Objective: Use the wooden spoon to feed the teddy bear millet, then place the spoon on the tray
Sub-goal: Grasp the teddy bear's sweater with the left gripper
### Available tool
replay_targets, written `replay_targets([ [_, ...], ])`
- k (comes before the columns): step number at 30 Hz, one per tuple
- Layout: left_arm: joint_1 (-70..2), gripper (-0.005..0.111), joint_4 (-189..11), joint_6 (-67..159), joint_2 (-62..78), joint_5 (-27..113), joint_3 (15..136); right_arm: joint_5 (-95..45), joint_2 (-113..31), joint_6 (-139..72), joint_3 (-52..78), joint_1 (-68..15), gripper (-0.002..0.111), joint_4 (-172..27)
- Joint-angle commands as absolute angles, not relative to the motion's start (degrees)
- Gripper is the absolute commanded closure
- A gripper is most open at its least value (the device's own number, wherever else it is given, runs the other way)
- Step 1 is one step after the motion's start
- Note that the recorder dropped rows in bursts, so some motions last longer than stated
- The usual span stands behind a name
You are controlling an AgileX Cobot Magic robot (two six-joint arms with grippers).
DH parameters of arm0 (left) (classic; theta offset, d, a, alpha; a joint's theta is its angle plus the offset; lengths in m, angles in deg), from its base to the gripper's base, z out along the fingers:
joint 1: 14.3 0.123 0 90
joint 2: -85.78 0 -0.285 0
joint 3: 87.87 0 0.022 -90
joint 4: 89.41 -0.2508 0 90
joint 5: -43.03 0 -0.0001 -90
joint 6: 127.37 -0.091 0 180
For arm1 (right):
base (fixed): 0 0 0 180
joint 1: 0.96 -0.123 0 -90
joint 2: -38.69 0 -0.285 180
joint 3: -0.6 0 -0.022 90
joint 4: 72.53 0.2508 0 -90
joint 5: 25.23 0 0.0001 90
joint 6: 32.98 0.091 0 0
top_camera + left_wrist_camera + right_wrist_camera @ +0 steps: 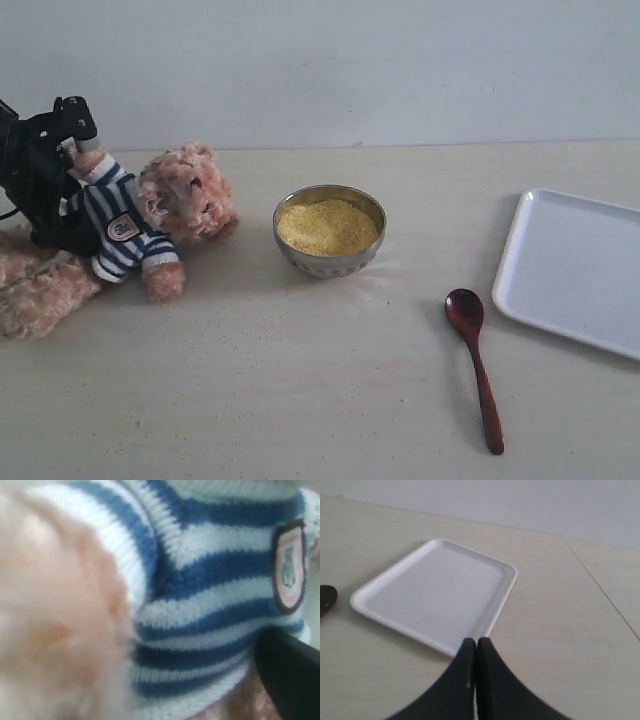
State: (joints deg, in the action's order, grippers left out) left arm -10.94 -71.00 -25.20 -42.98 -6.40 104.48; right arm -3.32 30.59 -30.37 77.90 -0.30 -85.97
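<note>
The teddy bear (185,195) leans at the far left, its head raised toward the metal bowl (330,262) heaped with yellow millet (327,226). My left gripper (72,205) is open at the bear's torso. Up close its striped shirt (210,605) and badge (289,565) fill the left wrist view, with one black finger (292,675) at the edge. The wooden spoon (475,355) lies flat on the table, bowl end toward the back, between the metal bowl and the white tray (575,265). My right gripper (476,641) is shut and empty, hovering at the near edge of the tray (435,587); the spoon's tip (326,599) just shows.
The beige table in front of the bowl is clear. A pale wall (350,60) closes off the back. The right arm is outside the exterior view.
</note>
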Motion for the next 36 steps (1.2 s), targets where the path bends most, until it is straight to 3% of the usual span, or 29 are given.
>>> replay_targets([
  [1, -10.9, -0.002, -65.6, -28.2, -42.9, -9.6, 106.7, -3.5, 30.9, -30.3, 77.8, -0.5, 0.108, -86.3],
  [12, -10.9, -0.001, -66.2, -29.2, -42.9, -14.9, 110.1, -3.5, 30.9, -30.3, 77.8, -0.5, 0.108, -86.3],
  [36, -11.0, 0.0, -55.1, -29.9, -50.5, -8.7, 110.3, -3.5, 30.9, -30.3, 77.8, -0.5, 0.108, -86.3],
])
